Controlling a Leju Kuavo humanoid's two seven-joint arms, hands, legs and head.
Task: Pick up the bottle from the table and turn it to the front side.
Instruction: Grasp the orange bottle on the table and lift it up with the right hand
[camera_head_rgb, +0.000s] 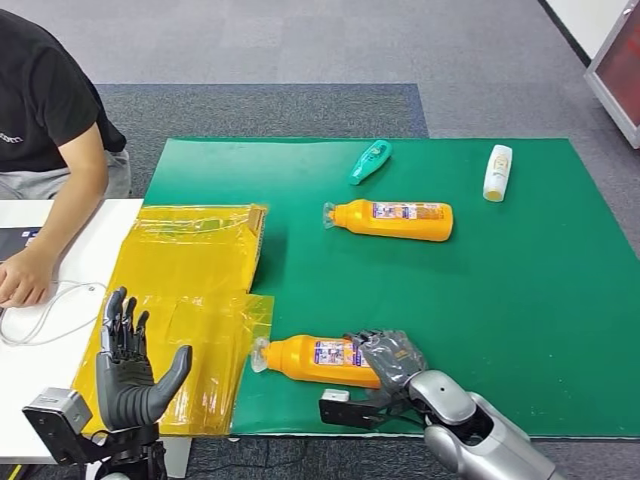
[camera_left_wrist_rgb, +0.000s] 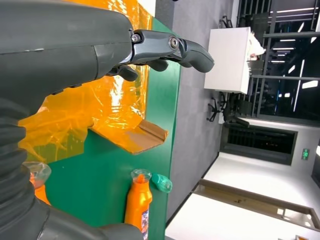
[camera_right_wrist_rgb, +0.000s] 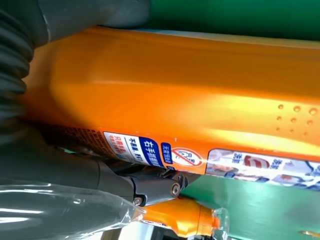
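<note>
Right robot hand wraps the near orange bottle at the counter's front edge.
Two orange bottles lie flat here, the second further back; one teal bottle and one white bottle lie beyond. The left robot hand hovers empty, fingers spread, over yellow plastic wrap. A person's arm rests left.

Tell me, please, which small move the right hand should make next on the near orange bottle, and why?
Probably close the fingers firmly, then lift. The right hand already lies over the base end of the near orange bottle, which lies flat on the green mat, so turning needs clearance.
</note>
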